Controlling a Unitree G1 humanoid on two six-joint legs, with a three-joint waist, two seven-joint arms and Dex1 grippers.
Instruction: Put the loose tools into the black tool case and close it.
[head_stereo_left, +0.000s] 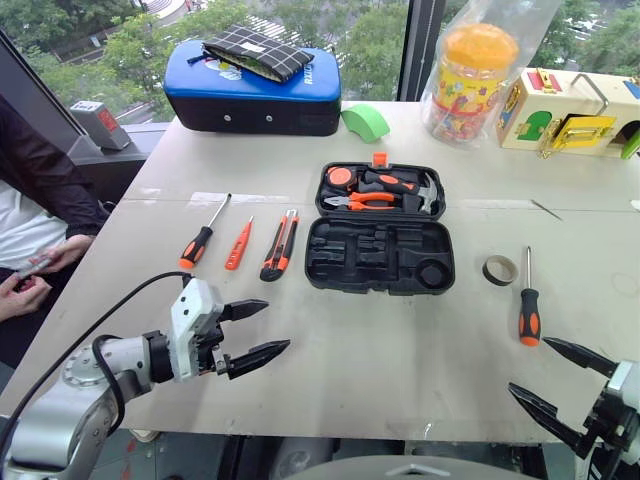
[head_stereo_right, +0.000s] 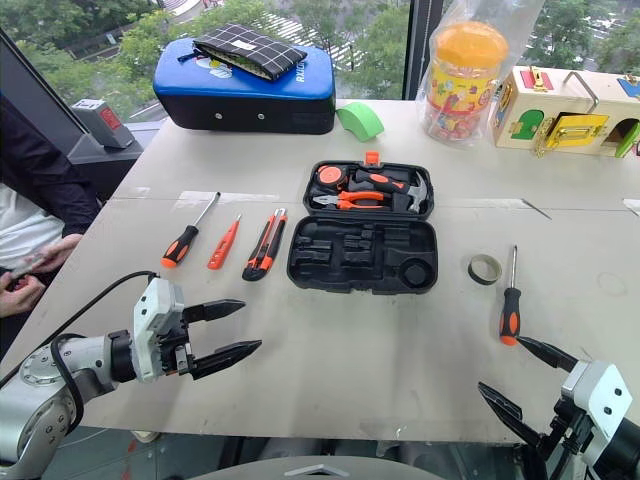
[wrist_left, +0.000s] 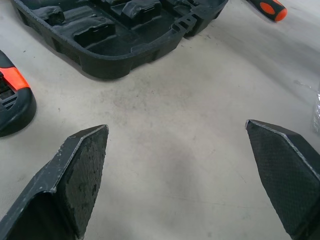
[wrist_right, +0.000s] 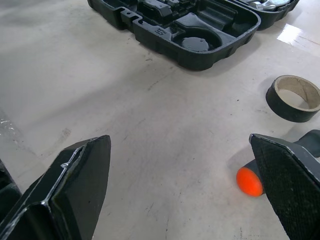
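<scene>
Both grippers, left gripper (head_stereo_left: 268, 328) and right gripper (head_stereo_left: 545, 374), spread empty over the table (head_stereo_left: 400, 340), black tool case (head_stereo_left: 380, 255) open, well ahead between them.

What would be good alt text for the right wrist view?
The right end effector, its two black fingers spread open, hovers over a pale table; a dark tape roll and an orange-tipped screwdriver handle lie close ahead, the open black plastic tool case beyond.

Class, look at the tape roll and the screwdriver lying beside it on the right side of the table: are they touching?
Apart. The left eye view shows bare table between the tape roll and the screwdriver.
</scene>
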